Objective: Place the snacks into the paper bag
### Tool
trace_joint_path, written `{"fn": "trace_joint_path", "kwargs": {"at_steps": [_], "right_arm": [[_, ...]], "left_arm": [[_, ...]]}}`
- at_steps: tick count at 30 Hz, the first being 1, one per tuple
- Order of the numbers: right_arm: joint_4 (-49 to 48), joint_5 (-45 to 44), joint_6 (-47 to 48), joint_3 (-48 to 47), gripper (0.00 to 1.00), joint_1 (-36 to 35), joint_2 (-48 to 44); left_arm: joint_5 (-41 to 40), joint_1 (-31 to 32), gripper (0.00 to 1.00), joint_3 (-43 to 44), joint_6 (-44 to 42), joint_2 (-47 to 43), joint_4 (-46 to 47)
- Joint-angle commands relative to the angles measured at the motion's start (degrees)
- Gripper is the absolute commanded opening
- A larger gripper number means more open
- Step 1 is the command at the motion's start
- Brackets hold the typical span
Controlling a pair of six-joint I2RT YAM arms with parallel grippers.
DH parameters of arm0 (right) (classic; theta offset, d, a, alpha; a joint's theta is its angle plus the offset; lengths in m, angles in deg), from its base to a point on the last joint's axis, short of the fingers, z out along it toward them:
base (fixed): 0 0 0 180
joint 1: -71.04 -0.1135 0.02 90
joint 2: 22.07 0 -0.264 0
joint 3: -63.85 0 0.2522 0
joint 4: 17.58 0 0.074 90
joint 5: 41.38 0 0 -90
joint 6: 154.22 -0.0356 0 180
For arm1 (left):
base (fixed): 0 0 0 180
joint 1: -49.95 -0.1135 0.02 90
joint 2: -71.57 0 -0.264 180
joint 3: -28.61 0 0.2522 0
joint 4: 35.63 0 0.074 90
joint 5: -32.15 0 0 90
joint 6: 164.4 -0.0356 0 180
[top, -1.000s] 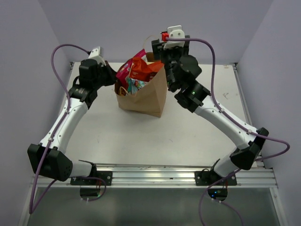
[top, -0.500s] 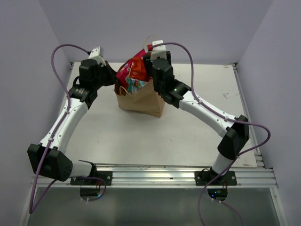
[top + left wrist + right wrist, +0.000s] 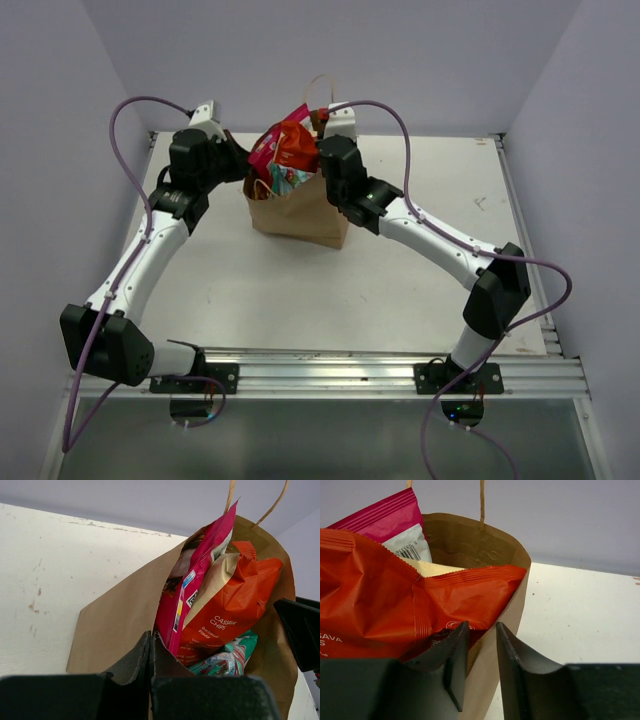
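Paper bag [image 3: 300, 215] of brown kraft stands upright near the far edge of the white table [image 3: 400, 290], its mouth open and one of its two thin looped handles [image 3: 230, 495] rising above it. Snack packets fill the mouth and stick out past the rim. A red-orange chip bag [image 3: 297, 145] sits highest in the middle. A magenta bag [image 3: 263, 150] leans against its left side, and a small teal candy packet [image 3: 285, 181] lies lower at the near edge of the opening. A strip of pale tan packet shows between the magenta and red-orange bags; which packet it belongs to cannot be told.

An arm reaches in from each side. The left gripper [image 3: 151, 641] is at the left rim of the bag. Its jaws are pressed almost together, and the paper edge runs into the thin slit between them. The right gripper [image 3: 481, 630] is at the right rim. Its fingers are parted by a narrow gap and straddle the bag's wall, one inside against the red-orange chip bag and one outside the paper. They do not visibly pinch it.
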Motion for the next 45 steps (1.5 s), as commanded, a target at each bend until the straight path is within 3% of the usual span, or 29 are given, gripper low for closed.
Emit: {"fn": "trace_joint_path", "kwargs": {"at_steps": [1,4,7,19,29,36,45], "right_arm": [[2.02,-1.76,-2.58,1.31,0.30,0.86,-1.55],[2.02,-1.76,-2.49,0.52,0.31,0.86,-1.46],[0.26,-1.24,-2.41,-0.45,0.43,0.95,-1.99],[5.96,-0.27,-6.35,-13.28,0.45,0.87,4.68],[22.91,-10.09,-15.40,-21.19,0.49,0.87,7.76],[32.24,-19.41,-23.75,-33.82,0.51,-2.03,11.36],[45.95,-18.02,-34.55,-44.66,0.50,-2.91,19.71]], "left_arm": [[0.62,0.01,0.00,-0.84,0.52,-0.97,4.72],[0.71,0.01,0.00,-0.93,0.43,-1.23,4.63],[0.45,0.01,0.00,-0.84,0.43,-1.41,4.37],[0.18,0.01,0.00,-0.75,0.34,-1.58,3.93],[-0.87,0.01,0.00,-0.93,0.34,-1.93,2.70],[0.09,0.01,0.00,-2.07,0.96,-2.20,3.40],[-1.57,0.02,0.00,-2.60,-0.01,-4.92,1.47]]}}
